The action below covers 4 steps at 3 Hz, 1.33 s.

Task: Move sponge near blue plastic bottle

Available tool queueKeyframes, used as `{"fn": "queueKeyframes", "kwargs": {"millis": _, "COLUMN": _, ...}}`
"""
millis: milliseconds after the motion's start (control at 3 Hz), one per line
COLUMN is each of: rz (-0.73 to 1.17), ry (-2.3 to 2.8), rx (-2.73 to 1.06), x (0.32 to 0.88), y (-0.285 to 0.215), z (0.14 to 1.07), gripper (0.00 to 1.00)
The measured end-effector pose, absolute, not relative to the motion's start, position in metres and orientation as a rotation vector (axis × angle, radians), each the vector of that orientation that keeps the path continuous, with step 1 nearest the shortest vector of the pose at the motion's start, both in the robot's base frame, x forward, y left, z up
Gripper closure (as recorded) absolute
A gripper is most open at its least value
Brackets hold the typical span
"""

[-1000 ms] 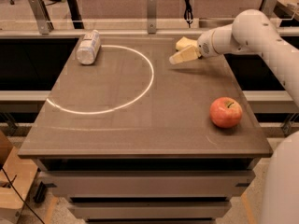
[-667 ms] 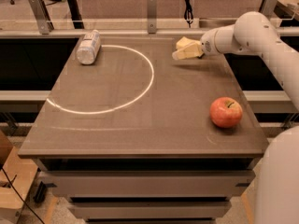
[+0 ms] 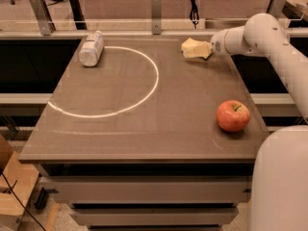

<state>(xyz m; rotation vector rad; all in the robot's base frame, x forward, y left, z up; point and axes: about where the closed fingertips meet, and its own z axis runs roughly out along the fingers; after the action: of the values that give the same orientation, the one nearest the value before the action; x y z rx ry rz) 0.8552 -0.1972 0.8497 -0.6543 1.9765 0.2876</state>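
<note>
The pale yellow sponge is at the far right of the table, not yet held in my gripper, which reaches in from the right on the white arm. The fingers are closing on the sponge, which still rests on the tabletop. The blue plastic bottle looks grey-white and lies on its side at the far left of the table, on the edge of the white circle. The sponge is far to the right of the bottle, with most of the table's width between them.
A red apple sits near the table's front right. A white circle line is drawn on the brown tabletop. A rail with metal posts runs behind the far edge. My white base is at the lower right.
My gripper has moved slightly at about the same height and begun to close. The bottle and the apple have not moved.
</note>
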Motion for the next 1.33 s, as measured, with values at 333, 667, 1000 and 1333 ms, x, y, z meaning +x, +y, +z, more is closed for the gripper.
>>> {"fn": "queueKeyframes", "kwargs": {"millis": 333, "rz": 0.289, "ry": 1.995, "rx": -0.651, "x": 0.853, "y": -0.201, "z": 0.845, "gripper": 0.40}}
{"fn": "queueKeyframes", "kwargs": {"millis": 667, "rz": 0.281, "ry": 2.015, "rx": -0.662, "x": 0.844, "y": -0.200, "z": 0.842, "gripper": 0.63}}
{"fn": "queueKeyframes", "kwargs": {"millis": 1000, "rz": 0.311, "ry": 1.985, "rx": -0.726, "x": 0.831, "y": -0.175, "z": 0.858, "gripper": 0.86}}
{"fn": "queueKeyframes", "kwargs": {"millis": 1333, "rz": 0.327, "ry": 1.894, "rx": -0.835, "x": 0.810, "y": -0.121, "z": 0.901, "gripper": 1.00}}
